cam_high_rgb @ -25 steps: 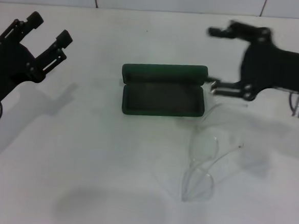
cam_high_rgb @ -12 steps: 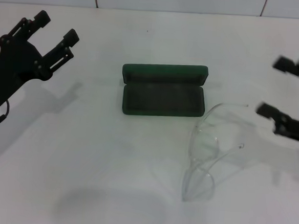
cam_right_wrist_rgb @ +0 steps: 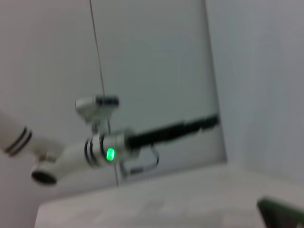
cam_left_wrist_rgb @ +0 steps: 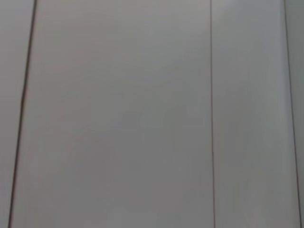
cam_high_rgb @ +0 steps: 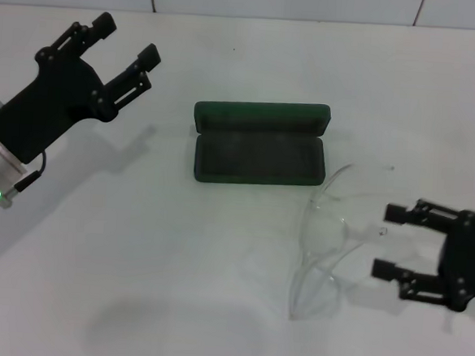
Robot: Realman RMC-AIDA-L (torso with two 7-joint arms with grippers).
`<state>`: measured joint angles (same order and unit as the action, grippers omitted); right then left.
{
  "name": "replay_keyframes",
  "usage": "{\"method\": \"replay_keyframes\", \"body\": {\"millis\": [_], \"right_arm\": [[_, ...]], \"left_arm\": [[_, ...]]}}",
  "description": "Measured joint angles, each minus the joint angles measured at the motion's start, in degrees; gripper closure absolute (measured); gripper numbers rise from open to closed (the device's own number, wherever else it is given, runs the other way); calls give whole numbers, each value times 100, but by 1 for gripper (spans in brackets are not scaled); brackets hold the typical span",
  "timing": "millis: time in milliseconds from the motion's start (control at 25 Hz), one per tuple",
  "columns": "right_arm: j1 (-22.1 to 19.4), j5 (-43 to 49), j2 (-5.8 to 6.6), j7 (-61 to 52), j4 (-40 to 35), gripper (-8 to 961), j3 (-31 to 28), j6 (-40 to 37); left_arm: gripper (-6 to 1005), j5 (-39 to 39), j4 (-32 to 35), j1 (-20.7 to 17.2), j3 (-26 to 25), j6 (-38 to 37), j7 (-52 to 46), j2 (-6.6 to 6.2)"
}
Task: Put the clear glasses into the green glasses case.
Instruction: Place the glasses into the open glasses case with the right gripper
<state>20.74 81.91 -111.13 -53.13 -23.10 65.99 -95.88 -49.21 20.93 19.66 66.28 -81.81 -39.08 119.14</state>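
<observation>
White desk (cam_high_rgb: 212, 307) under a pale tiled wall; green glasses case (cam_high_rgb: 260, 143) lies lid-open mid-desk, nothing in the lining. Clear glasses (cam_high_rgb: 327, 241) sit on the desk just off the case's near right corner, both arm tips pointing right, away from the case, not in it yet. Change over the last second: right gripper (cam_high_rgb: 392, 242) was up beside the case's right end, swung out and has now dropped low, fingers spread and empty, directly beside the glasses with its tips pointing at the frame's arms. Left gripper (cam_high_rgb: 128, 48) has drifted in from the far side, also spread and empty, well apart from the case. My read: lid-opening is done, right arm is lining up the pick; nothing grasped yet. Thin clear plastic, so expect a slippery, easily nudged grasp. Views: head camera is the only one showing glasses and both grippers. Left wrist sees only wall. Right wrist shows the left arm (cam_right_wrist_rgb: 95, 149) with its green light and a sliver of case (cam_right_wrist_rgb: 282, 213), no glasses.
</observation>
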Motion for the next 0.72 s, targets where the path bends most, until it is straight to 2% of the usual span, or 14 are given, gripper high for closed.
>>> {"method": "replay_keyframes", "body": {"millis": [360, 480, 720], "right_arm": [[324, 861, -374, -198, 8, 199, 13, 431], [557, 1093, -423, -256, 13, 200, 58, 434], [771, 1133, -440, -292, 22, 202, 214, 466]], "left_arm": [[228, -17, 14, 77, 21, 48, 37, -5], [228, -19, 15, 79, 5, 48, 69, -5], [228, -19, 11, 82, -14, 48, 109, 1]]}}
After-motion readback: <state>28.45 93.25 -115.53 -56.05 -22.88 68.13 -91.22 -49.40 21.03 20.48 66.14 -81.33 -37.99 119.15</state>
